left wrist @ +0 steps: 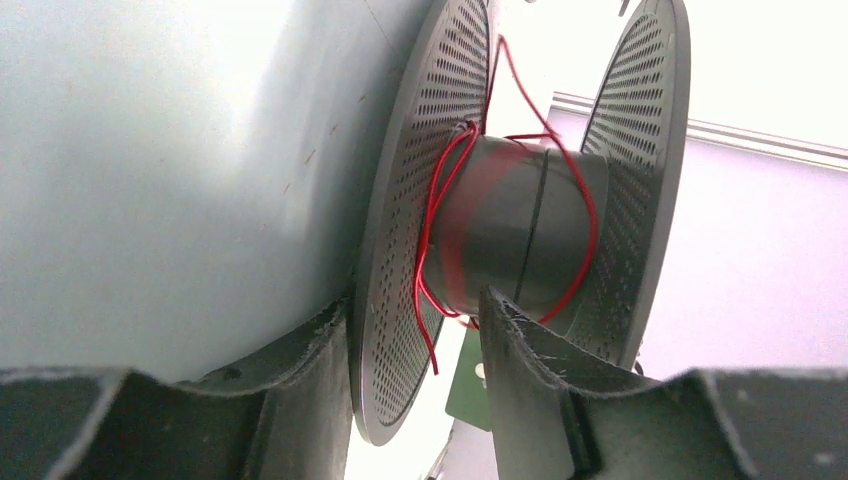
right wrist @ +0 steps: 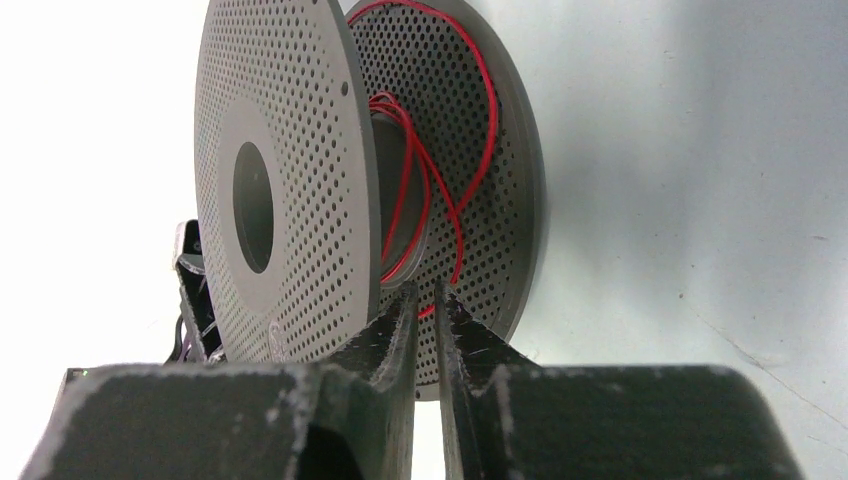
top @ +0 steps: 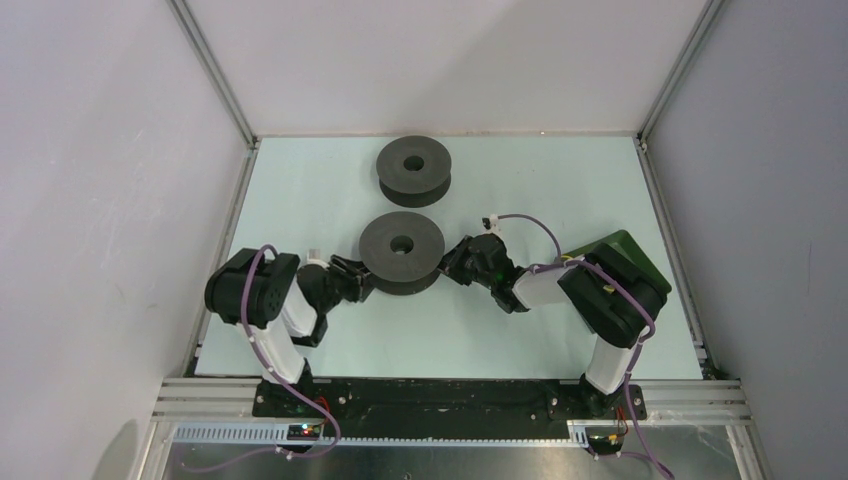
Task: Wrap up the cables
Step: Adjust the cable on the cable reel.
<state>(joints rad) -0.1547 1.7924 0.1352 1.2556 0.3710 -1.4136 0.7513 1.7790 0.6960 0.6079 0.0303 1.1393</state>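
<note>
Fingers first: the left gripper (left wrist: 412,308) fills the bottom of its wrist view, spread fairly wide and straddling one perforated flange of the near spool (top: 401,250), with one finger outside and one inside, close by the hub. The red cable (left wrist: 436,210) loops loosely round that hub, and a loose end trails down the flange. In the right wrist view, the right gripper (right wrist: 425,295) is down to a narrow slit at the bottom centre. The red loop dips right to the tips; pinched or not, I can't tell. From above, that spool sits centre frame on the table (top: 300,190) with a gripper either side, and the second spool (top: 414,168) is just above it.
</note>
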